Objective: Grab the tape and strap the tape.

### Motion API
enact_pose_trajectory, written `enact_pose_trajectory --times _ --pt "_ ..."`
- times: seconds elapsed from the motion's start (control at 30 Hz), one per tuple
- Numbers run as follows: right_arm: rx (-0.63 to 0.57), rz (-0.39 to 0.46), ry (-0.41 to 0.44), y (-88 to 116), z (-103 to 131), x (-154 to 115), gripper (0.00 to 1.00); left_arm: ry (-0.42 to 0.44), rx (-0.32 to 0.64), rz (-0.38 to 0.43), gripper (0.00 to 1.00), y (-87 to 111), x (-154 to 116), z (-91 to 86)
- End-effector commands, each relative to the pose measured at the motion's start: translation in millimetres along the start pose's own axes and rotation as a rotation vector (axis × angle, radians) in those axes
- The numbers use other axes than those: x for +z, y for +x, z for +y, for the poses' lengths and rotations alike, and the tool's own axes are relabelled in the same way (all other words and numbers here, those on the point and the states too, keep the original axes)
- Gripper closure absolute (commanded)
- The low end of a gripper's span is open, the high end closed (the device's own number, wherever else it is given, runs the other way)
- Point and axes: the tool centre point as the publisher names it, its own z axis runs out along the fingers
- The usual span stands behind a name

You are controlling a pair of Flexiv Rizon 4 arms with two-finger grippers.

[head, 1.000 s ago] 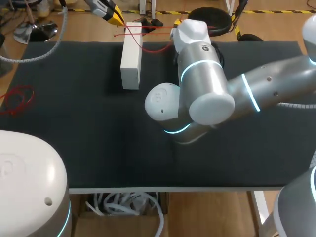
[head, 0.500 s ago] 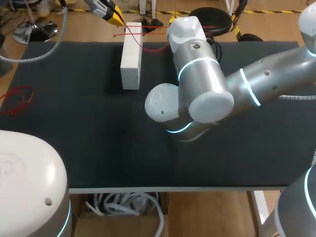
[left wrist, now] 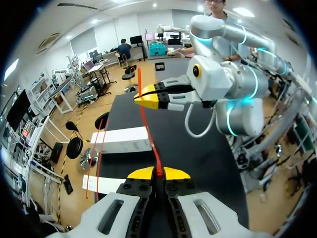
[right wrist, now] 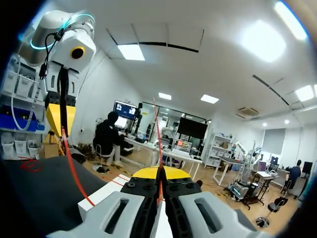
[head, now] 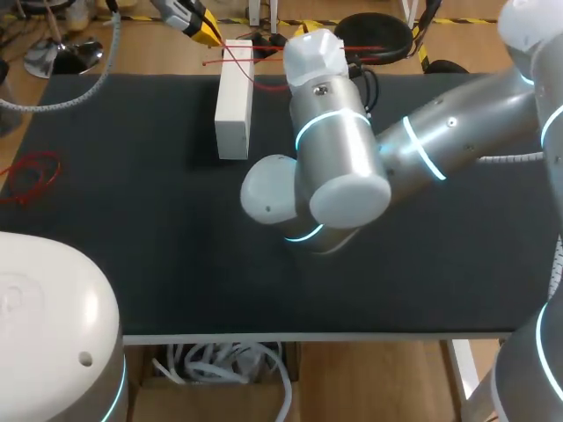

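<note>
As the left gripper [left wrist: 158,173] and right gripper [right wrist: 159,174] each clamp the red tape [left wrist: 149,134], keep it slack and slanting over the left white box [head: 234,105]

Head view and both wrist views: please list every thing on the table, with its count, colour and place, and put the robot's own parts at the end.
table: one, black top, under everything.
white boxes: two, white, lying at the table's far edge, one left of the middle, one mostly hidden behind the right arm.
red strap: one, red, passing over the left white box, held in both grippers.
red loops: one loose bundle, red, at the table's left edge.
left gripper: one, yellow tips, beyond the left box's far end, shut on the red strap.
right gripper: one, yellow tips, right of the left white box, shut on the red strap.
</note>
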Motion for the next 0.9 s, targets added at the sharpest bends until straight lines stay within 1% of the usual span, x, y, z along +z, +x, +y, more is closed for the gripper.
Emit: enact_pose_trajectory --times 0.03,0.17,0.27,0.4,0.53,0.9 --pt "-0.013 -0.049 0.010 8.6 4.0 -3.6 1.00 -0.003 -0.001 0.004 1.00 -1.1 -0.6 -0.5" --pt "-0.064 -0.061 0.003 10.1 6.9 -7.7 1.00 -0.003 -0.001 0.004 1.00 -1.1 -0.6 -0.5" --pt "-0.074 -0.067 0.002 11.1 10.4 -10.0 1.00 -0.003 -0.001 0.004 1.00 -1.1 -0.6 -0.5" --pt "-0.075 -0.071 0.000 11.8 14.9 -12.4 1.00 -0.003 -0.001 0.004 1.00 -1.1 -0.6 -0.5" --pt "-0.033 -0.071 0.006 10.3 19.2 -14.6 1.00 -0.003 -0.001 0.004 1.00 -1.1 -0.6 -0.5" --pt "-0.033 -0.071 0.006 10.3 19.2 -14.6 1.00 -0.003 -0.001 0.004 1.00 -1.1 -0.6 -0.5"
